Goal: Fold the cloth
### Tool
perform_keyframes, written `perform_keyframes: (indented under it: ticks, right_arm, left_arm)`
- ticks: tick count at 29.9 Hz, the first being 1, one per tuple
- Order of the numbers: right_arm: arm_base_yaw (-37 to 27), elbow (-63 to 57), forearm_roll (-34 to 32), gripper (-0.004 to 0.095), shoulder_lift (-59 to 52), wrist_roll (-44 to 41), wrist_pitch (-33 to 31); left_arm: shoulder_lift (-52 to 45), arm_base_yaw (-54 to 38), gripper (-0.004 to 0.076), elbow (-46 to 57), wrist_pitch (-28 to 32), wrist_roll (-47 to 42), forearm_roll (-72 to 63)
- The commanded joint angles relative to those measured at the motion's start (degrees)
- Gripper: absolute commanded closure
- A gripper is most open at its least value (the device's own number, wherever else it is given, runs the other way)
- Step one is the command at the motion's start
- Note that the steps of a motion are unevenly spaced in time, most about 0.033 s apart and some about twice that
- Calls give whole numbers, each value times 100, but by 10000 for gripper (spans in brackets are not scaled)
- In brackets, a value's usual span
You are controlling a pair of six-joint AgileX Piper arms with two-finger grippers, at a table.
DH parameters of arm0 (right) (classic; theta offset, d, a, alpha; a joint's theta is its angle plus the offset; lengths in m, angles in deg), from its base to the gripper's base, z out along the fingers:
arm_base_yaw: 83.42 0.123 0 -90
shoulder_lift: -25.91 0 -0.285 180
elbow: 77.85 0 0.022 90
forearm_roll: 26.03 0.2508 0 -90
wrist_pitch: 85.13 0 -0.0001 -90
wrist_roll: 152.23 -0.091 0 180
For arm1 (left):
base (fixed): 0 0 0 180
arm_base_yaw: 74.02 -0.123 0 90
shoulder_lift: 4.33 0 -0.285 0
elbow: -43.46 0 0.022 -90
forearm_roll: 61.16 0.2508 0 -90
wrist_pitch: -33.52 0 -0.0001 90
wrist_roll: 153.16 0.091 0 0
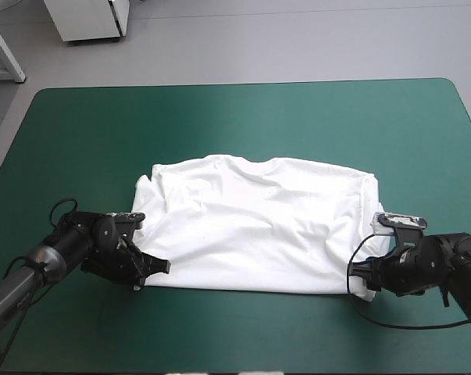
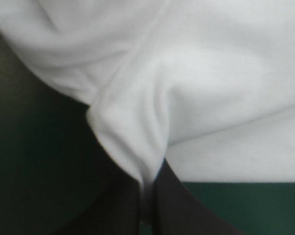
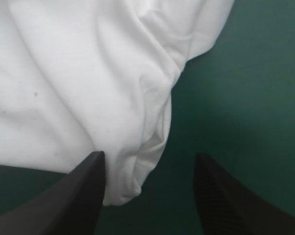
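Lying spread flat on the teal-green cover (image 1: 243,125), the T-shirt (image 1: 255,226) sits just toward 6 o'clk from table ctr. It is white, wrinkled and approx. rectangular, w/ its long side running 9 to 3. A shallow dip shows mid-way along its 12 o'clk edge. Its 6 o'clk edge is fairly straight, w/ bare cover all round.

The left gripper (image 1: 163,266) is at the shirt's 7 o'clk corner, low on the cover, w/ its arm coming in from the table's 8 o'clk side. In the left wrist view its black fingers (image 2: 181,210) are clenched to a near-closed arch w/ a pinch of white cloth btwn them. The fabric bunches into a ridge just ahead of the tips and fans out wide beyond. Cover shows on both sides of the ridge.

The right gripper (image 1: 358,275) is at the shirt's 4 o'clk corner, also low, w/ its arm coming in from the table's 4 o'clk side. In the right wrist view its fingers (image 3: 79,196) are released and stand wide apart, pinching nothing. The shirt's rounded, slightly bunched corner lies btwn them, close against one finger; can't tell if it touches. Bare cover separates the cloth from the other finger. A couple of tiny dark specks show on the cloth ahead of the gripper.
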Motion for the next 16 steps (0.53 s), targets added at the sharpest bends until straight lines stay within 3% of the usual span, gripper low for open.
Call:
perform_keyframes:
  ticks: [1,5,11,16]
  right_arm:
    - [-41,74,154,399,213,35,222]
    - [-41,74,230,412,574,42,357]
    - [-41,-50,227,521,945,42,358]
    - [-41,-103,335,535,1099,42,440]
  left_arm:
    - [4,7,746,-41,276,-7,-118]
    - [4,7,746,-41,276,-7,-129]
    - [4,7,746,-41,276,6,-129]
    - [4,7,746,-41,348,15,-129]
